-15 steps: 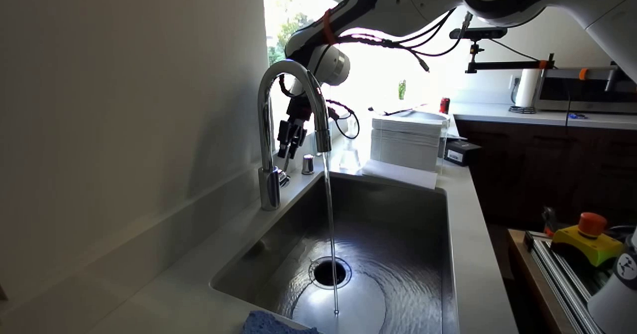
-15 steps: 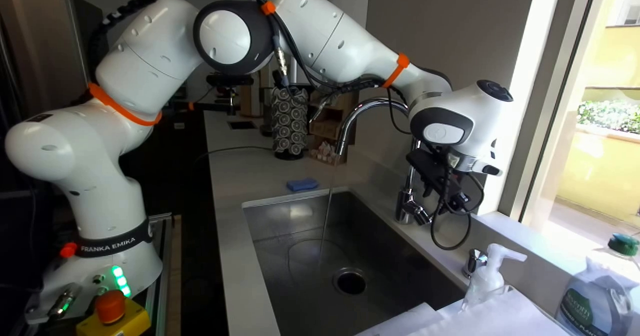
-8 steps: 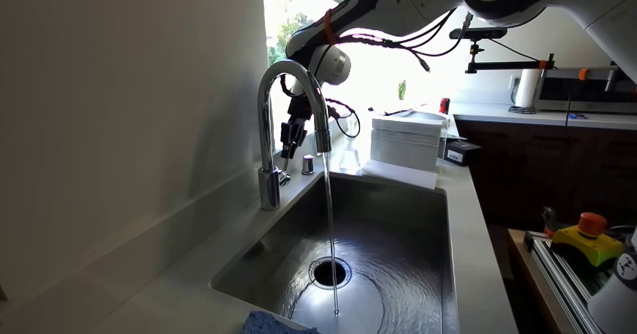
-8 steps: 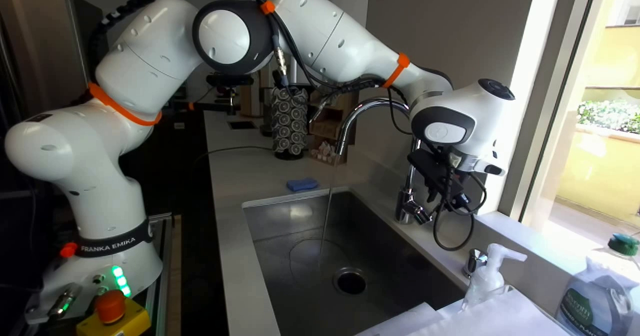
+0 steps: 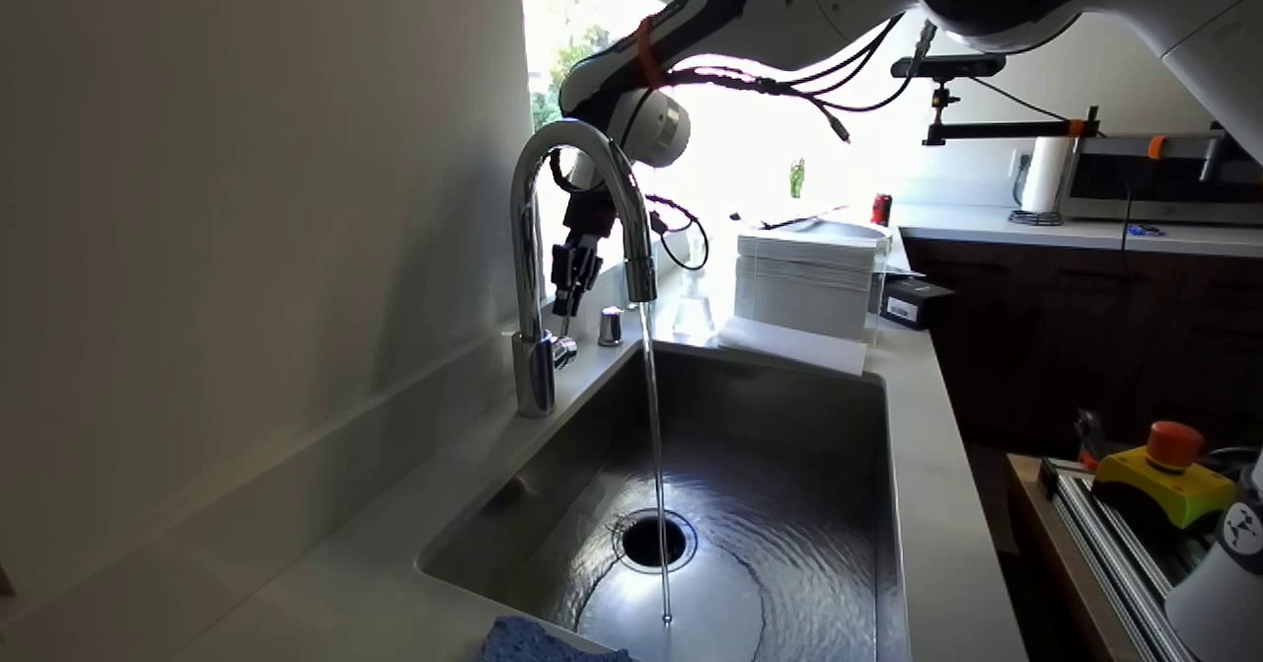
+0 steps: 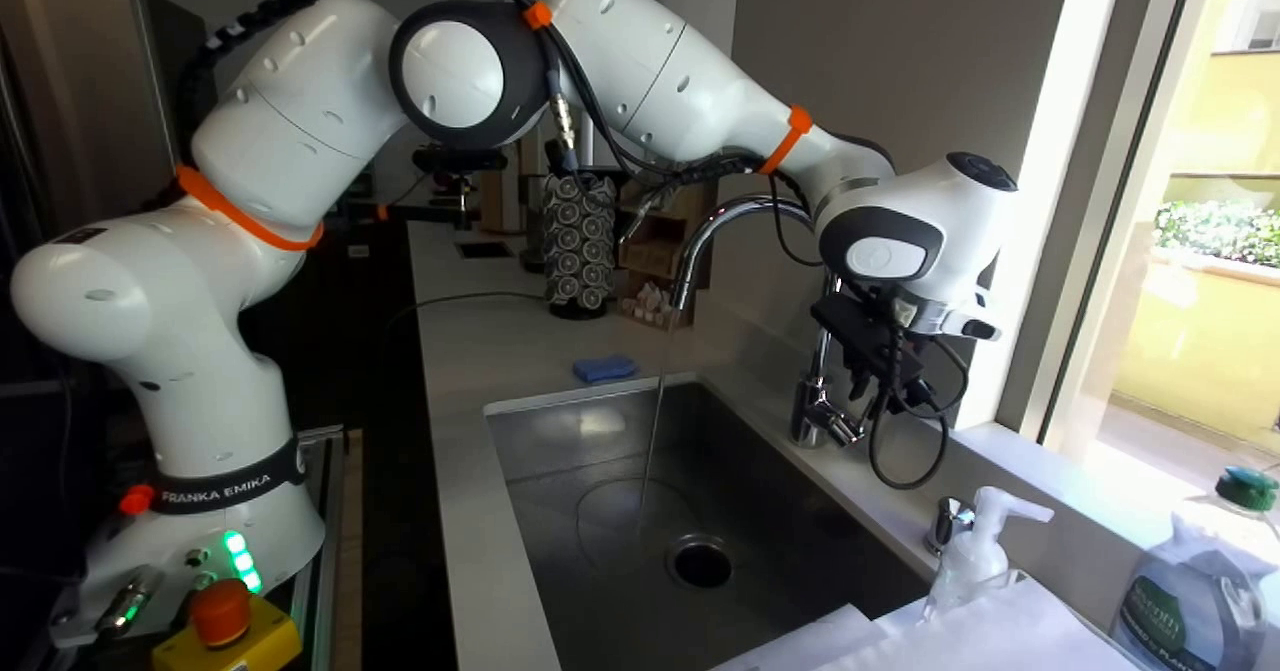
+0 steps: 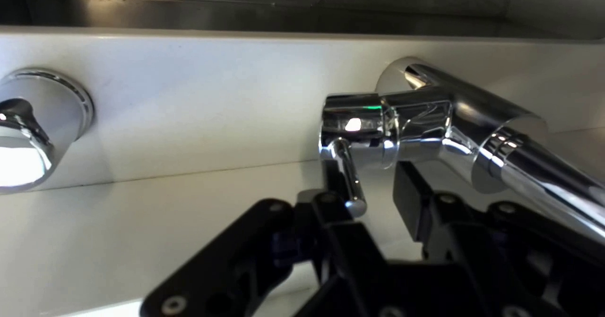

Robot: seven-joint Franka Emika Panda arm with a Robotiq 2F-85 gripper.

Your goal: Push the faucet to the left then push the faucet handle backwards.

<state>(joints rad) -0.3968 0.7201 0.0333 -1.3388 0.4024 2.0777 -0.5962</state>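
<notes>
the hand [image 7: 371,189] points down at the faucet handle [image 7: 350,173], its two fingers apart with a gap between them. in the wrist view the handle, a short chrome rod, runs along the inner side of the finger at the picture's left; i cannot tell whether they touch. the finger at the right stands clear of it. the handle juts from a round side piece of the faucet [image 7: 487,114], whose stem is just past that right finger. in both exterior views the spout [image 5: 631,208] arches over the sink [image 5: 789,405], and water [image 5: 657,445] runs from it, landing near the drain [image 5: 654,541]. on the tabletop [image 5: 326,583] a chrome cap [image 7: 61,99] stands apart from the handle, and a blue sponge [image 6: 605,368] lies by the sink's end, well away from the hand.
</notes>
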